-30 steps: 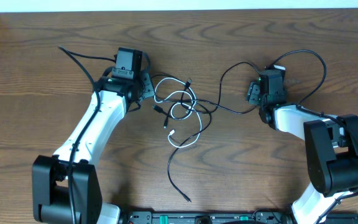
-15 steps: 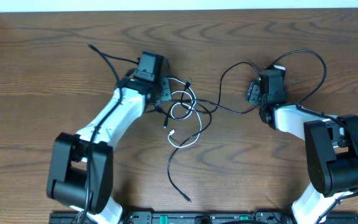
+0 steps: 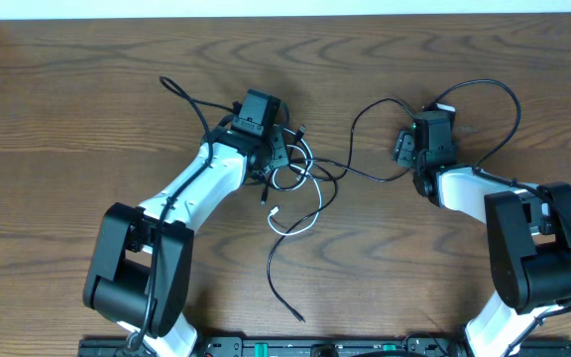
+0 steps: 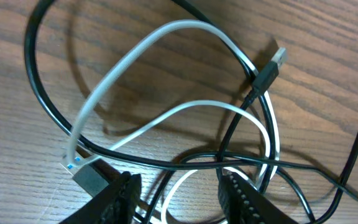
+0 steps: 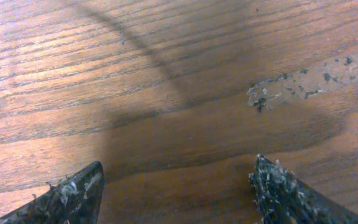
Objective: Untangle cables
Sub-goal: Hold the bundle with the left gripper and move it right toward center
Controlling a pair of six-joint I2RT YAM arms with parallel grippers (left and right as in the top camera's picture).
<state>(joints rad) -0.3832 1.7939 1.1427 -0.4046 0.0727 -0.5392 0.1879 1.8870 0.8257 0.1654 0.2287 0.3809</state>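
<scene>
The cables lie tangled in the middle of the table. The white cable [image 4: 194, 104] loops over and under the black cable [image 4: 30, 68], whose long tail [image 3: 270, 266] trails toward the front edge. A black plug [image 4: 267, 73] and a grey plug [image 4: 84, 173] rest on the wood. My left gripper [image 3: 278, 151] hangs low over the left side of the knot, open; in the left wrist view [image 4: 179, 200] white and black strands lie between its jaws, unclamped. My right gripper [image 3: 402, 149] stands open to the right of the tangle, with only bare wood between its fingers [image 5: 291, 194].
One black strand [image 3: 365, 175] runs from the knot toward the right gripper and curls up behind it. Thicker arm wires arc by each wrist [image 3: 512, 109], [image 3: 181, 91]. The table's far edge [image 3: 285, 14] lies well beyond both grippers.
The left arm has swung right, bringing its gripper onto the tangle, and its jaws have stayed about as open. The right arm and the cables have not visibly moved.
</scene>
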